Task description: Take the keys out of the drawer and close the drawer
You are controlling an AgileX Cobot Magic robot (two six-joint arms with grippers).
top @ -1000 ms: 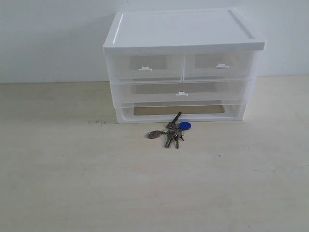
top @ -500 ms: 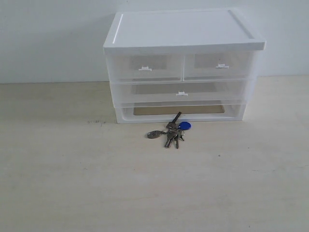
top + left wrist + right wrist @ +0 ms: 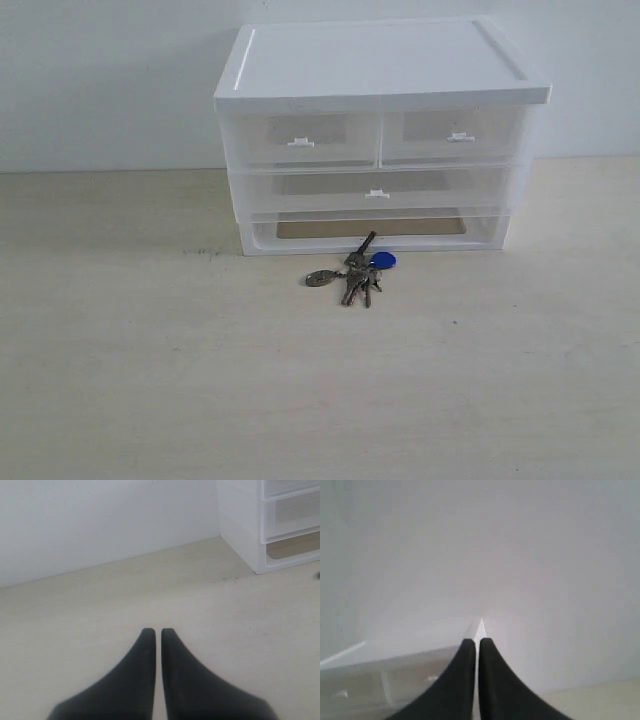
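- On the worktop (image 3: 150,380), just in front of the cabinet (image 3: 380,65): keys (image 3: 352,277), a grey metal bunch on a ring, lying flat and outside any drawer.
- Blue fob (image 3: 382,261): round, on the bunch's right side, nearest the cabinet base.
- Oval metal tag (image 3: 320,278): splayed out to the bunch's left.
- One key points back toward the cabinet's lower edge; whether it touches cannot be told.
- Left half-width drawer (image 3: 300,140) and right half-width drawer (image 3: 455,135): translucent, side by side in the top tier, each with a small white tab, both pushed in flush.
- Full-width drawer (image 3: 377,190): translucent, directly below the pair, also pushed in.
- Lowest tier: a tan surface shows through its clear front.
- Cabinet: white, flat lipped top, standing against a pale wall (image 3: 100,80).
- Left end effector (image 3: 155,630): dark fingers drawn together to a thin slit, holding nothing, above bare worktop, well apart from the cabinet's corner.
- Right end effector (image 3: 476,640): fingers pressed together, holding nothing, raised near an upper corner of the cabinet.
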